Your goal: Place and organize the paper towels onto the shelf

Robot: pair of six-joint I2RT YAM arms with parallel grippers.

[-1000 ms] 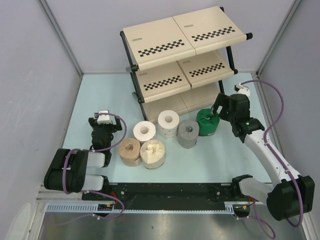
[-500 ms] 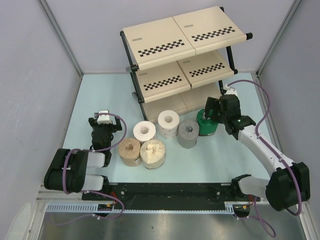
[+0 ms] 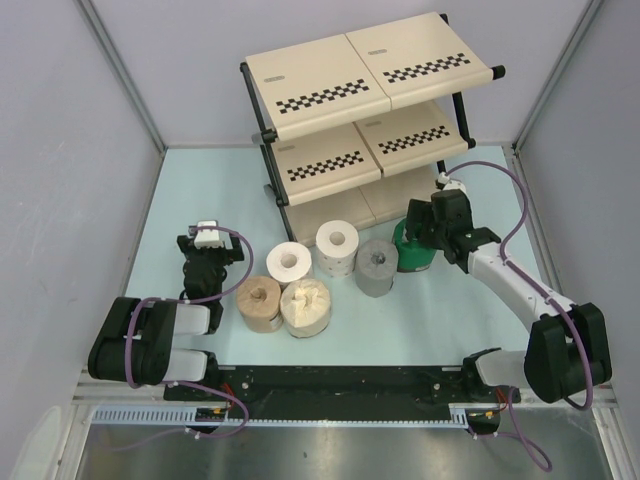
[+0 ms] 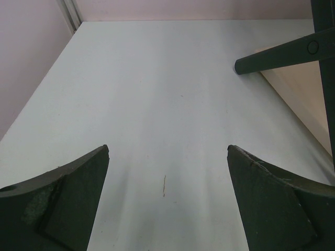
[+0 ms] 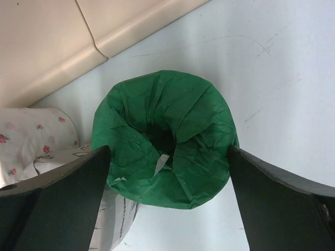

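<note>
- The pale blue table point(image 3: 200, 190) carries everything, with grey walls around it on three sides
- The shelf point(image 3: 370, 70) stands at the far middle of the table: three stepped tiers of cream panels with checkered strips, on a black tubular frame
- The right arm reaches from its base at the near right toward the shelf's right front corner. The right gripper point(image 5: 168, 149) hangs over the green roll point(image 3: 412, 250) with its jaws spread wide, one finger on each side of the roll. The roll is not clamped, and whether either finger touches it cannot be told
- The left arm lies folded at the near left. The left gripper point(image 4: 167, 151) is low over bare table with its jaws wide apart and nothing between them, and a black foot of the shelf frame shows ahead on its right
- All six paper towels stand on end on the table, just in front of the shelf's lowest tier
- The green roll is farthest right, closest to the bottom tier, with the grey roll point(image 3: 376, 265) just beside it on its left
- Two white rolls follow leftward, one point(image 3: 337, 245) with red dots beside the grey and the other point(image 3: 290, 265) next to it
- The cream roll point(image 3: 306, 303) and the tan-brown roll point(image 3: 259, 300) sit side by side, touching, nearest the arms
</note>
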